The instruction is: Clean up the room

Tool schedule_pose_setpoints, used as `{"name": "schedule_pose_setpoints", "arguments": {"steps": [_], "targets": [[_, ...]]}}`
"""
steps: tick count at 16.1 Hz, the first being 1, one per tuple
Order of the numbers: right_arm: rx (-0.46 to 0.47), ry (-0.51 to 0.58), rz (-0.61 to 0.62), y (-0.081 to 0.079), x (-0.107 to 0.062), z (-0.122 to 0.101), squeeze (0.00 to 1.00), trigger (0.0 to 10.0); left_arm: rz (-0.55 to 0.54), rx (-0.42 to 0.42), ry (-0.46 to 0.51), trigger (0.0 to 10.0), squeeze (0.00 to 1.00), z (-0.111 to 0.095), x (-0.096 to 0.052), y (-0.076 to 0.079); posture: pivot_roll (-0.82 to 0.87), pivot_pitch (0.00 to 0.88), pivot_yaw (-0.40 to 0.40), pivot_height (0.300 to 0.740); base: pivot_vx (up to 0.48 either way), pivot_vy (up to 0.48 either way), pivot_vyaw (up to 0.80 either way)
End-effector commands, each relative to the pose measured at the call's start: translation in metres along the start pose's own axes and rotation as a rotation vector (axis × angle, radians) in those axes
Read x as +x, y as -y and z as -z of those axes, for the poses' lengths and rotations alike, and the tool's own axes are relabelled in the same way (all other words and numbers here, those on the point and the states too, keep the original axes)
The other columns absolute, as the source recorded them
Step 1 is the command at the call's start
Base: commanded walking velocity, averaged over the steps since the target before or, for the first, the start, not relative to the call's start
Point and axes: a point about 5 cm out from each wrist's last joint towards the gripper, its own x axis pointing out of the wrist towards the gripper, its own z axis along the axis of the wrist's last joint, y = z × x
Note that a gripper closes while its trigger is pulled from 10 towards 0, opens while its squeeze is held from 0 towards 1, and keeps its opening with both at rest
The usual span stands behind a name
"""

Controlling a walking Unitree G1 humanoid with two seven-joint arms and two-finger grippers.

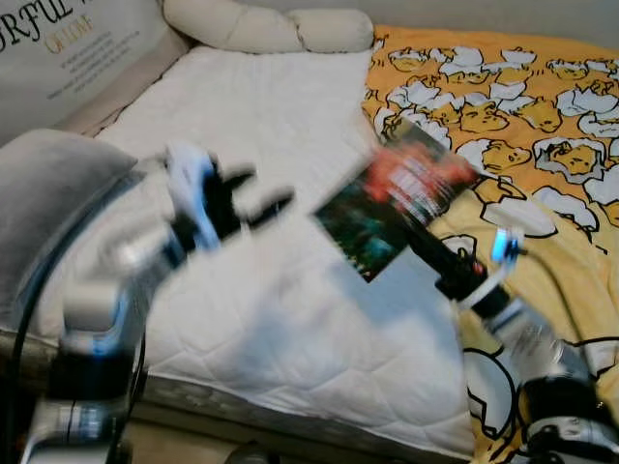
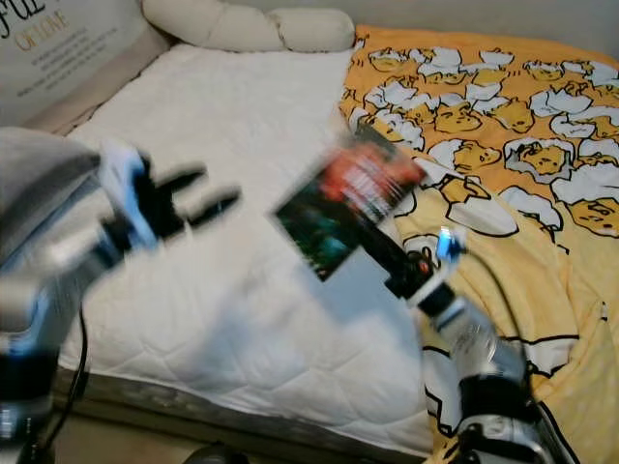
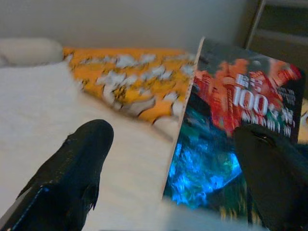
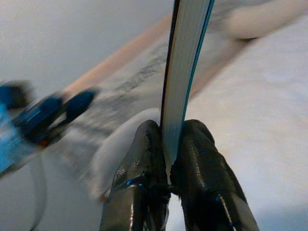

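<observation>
A book [image 1: 397, 198] with a red and teal cover hangs above the white mattress [image 1: 271, 319], pinched at the middle of its long edge by my right gripper [image 1: 426, 244], which is shut on it. In the right wrist view the two black fingers [image 4: 144, 159] clamp the book's page edge [image 4: 185, 72]. My left gripper [image 1: 253, 198] is raised over the mattress to the left of the book, fingers spread open, nothing between them. In the left wrist view the book cover [image 3: 231, 125] stands close ahead of the open fingers [image 3: 77, 168].
An orange and yellow duck-print blanket [image 1: 522, 106] covers the right half of the bed. A long cream pillow [image 1: 271, 24] lies at the head. A grey cushion [image 1: 48, 184] sits at the left edge, and a printed white pillow [image 1: 68, 43] stands behind it.
</observation>
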Motion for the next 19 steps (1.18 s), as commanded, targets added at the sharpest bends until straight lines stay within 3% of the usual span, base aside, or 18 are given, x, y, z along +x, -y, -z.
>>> {"name": "schedule_pose_setpoints", "arguments": {"steps": [1, 3, 5, 6, 7, 8, 9, 10, 11, 12, 13, 15, 19], "targets": [[-0.026, -0.008, -0.126, -0.013, 0.012, -0.014, 0.0, 0.0, 0.008, -0.028, 0.002, 10.0, 1.0, -0.001, -0.001, -0.006, 0.09, 0.0, 0.029, 0.74, 0.0, 0.0, 0.0], [-0.058, -0.085, -0.275, -0.032, 0.018, -0.028, 0.0, 0.0, 0.055, -0.12, 0.042, 10.0, 1.0, -0.014, 0.002, -0.018, 0.08, 0.0, 0.021, 0.74, 0.0, 0.0, 0.0], [-0.043, -0.159, -0.386, -0.046, 0.022, -0.039, 0.0, 0.0, 0.131, -0.266, 0.063, 10.0, 1.0, -0.021, -0.001, -0.029, 0.09, 0.0, 0.008, 0.74, 0.0, 0.0, 0.0], [-0.035, -0.177, -0.41, -0.049, 0.023, -0.041, 0.0, 0.0, 0.156, -0.311, 0.056, 10.0, 1.0, -0.021, -0.002, -0.031, 0.09, 0.0, 0.007, 0.74, 0.0, 0.0, 0.0], [-0.023, -0.199, -0.445, -0.054, 0.024, -0.045, 0.0, 0.0, 0.211, -0.406, 0.052, 10.0, 1.0, -0.018, -0.002, -0.03, 0.09, 0.0, 0.0, 0.74, 0.0, 0.0, 0.0], [-0.018, -0.206, -0.454, -0.056, 0.024, -0.046, 0.0, 0.0, 0.233, -0.439, 0.052, 10.0, 1.0, -0.018, -0.001, -0.03, 0.09, 0.0, -0.002, 0.74, 0.0, 0.0, 0.0], [-0.014, -0.207, -0.462, -0.057, 0.025, -0.047, 0.0, 0.0, 0.28, -0.476, 0.043, 10.0, 0.43, -0.015, -0.001, -0.025, 0.09, 0.0, -0.004, 0.74, 0.0, 0.0, 0.0], [-0.003, -0.216, -0.472, -0.059, 0.026, -0.048, 0.0, 0.0, 0.371, -0.521, 0.01, 10.0, 0.0, -0.008, 0.002, -0.015, 0.08, 0.0, -0.004, 0.74, 0.0, 0.0, 0.0], [0.007, -0.226, -0.478, -0.06, 0.026, -0.048, 0.0, 0.0, 0.442, -0.538, -0.022, 10.0, 0.0, 0.0, 0.003, -0.006, 0.08, 0.0, -0.006, 0.74, 0.0, 0.0, 0.0], [0.011, -0.22, -0.471, -0.059, 0.027, -0.048, 0.0, 0.0, 0.476, -0.53, -0.03, 2.3, 0.0, 0.003, 0.005, 0.0, 0.08, 0.0, -0.007, 0.74, 0.0, 0.0, 0.0], [0.013, -0.214, -0.465, -0.058, 0.028, -0.048, 0.0, 0.0, 0.488, -0.523, -0.029, 0.0, 0.0, 0.004, 0.006, 0.002, 0.08, 0.0, -0.007, 0.74, 0.0, 0.0, 0.0], [0.027, -0.182, -0.472, -0.059, 0.029, -0.053, 0.0, 0.0, 0.54, -0.481, -0.023, 0.0, 0.0, 0.007, 0.009, 0.011, 0.07, 0.0, -0.015, 0.74, 0.0, 0.0, 0.0], [0.034, -0.184, -0.473, -0.06, 0.031, -0.054, 0.0, 0.0, 0.553, -0.489, 0.045, 0.0, 0.0, 0.003, 0.014, 0.013, 0.07, 0.0, -0.02, 0.74, 0.0, 0.0, 0.0]]}}
